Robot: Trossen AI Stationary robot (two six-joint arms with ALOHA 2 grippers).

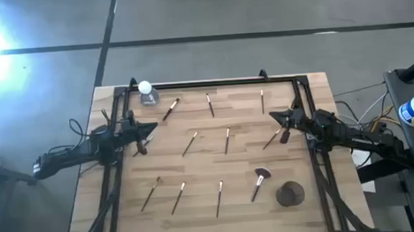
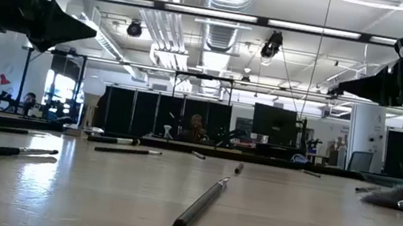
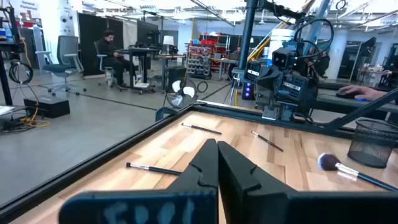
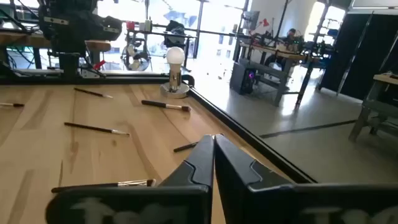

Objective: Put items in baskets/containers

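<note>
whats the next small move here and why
Probably open the right gripper and lower it onto the thin brush just beside it. Both grippers are shut and empty, all brushes lie loose on the table, and the dark cup sits on that arm's side.

Desk (image 1: 199, 217): pale wood, laid in lengthwise planks with light and darker streaks.
Frame (image 1: 212, 83): black, run around the desk's edge.
Thin brushes (image 1: 189, 144): dark stick handles, pale tips.
Big brush (image 1: 259, 182): dark handle, silver collar, pinkish fanned head.
Cup (image 1: 291, 194): dark brown.
Left claw (image 1: 152, 131): black.
Right claw (image 1: 274, 115): black.
Bulb (image 1: 145, 87): white globe, seen on a silvery-grey base.
Floor (image 1: 258, 12): grey, crossed by dark lines.
</note>
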